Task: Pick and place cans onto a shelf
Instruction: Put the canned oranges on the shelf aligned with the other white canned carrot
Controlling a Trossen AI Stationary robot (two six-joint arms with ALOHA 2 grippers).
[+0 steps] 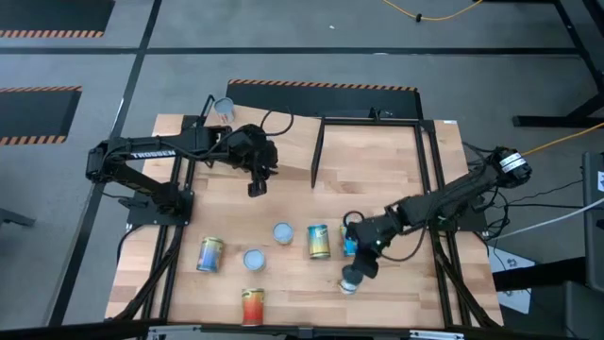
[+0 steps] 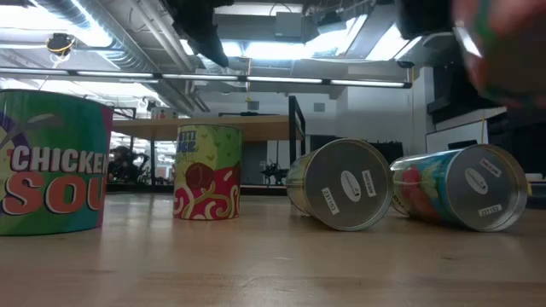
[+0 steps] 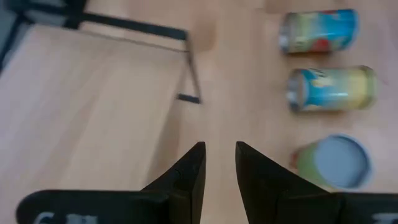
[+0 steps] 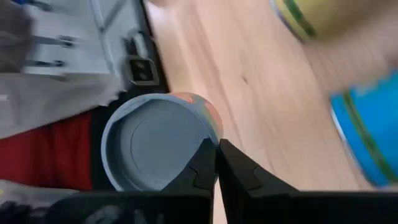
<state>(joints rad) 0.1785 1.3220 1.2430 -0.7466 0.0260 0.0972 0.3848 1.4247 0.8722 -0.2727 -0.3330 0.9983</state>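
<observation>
**Right arm holds a tin over the near table edge; left arm hangs by the shelf**

The right arm stretches low and long from its base toward the table's near side, its wrist bent down. The right gripper (image 1: 351, 281) has its two dark fingers (image 4: 200, 163) nearly together, and a small cylindrical tin with a pale-blue silvery top (image 4: 155, 149) sits right against them; whether they pinch its rim I cannot tell for sure. Just beyond that gripper, toward the table's middle, lies a blue-labelled tin (image 1: 348, 242), and next past it a yellow-and-blue tin on its side (image 1: 319, 241).

The left arm is folded at the elbow and reaches inward, with the left gripper (image 1: 256, 188) pointing down, its fingers (image 3: 188, 174) parted by a narrow gap and holding nothing. Right beside it, on its far side, is the tilted light plywood shelf in a black metal frame (image 1: 377, 151) with its black upright divider (image 1: 318, 151). Well below that gripper, toward the near edge, stand two tins showing pale-blue tops (image 1: 282, 232) (image 1: 253, 260), a yellow tin on its side (image 1: 209, 253) and a red-orange tin (image 1: 252, 305).
</observation>
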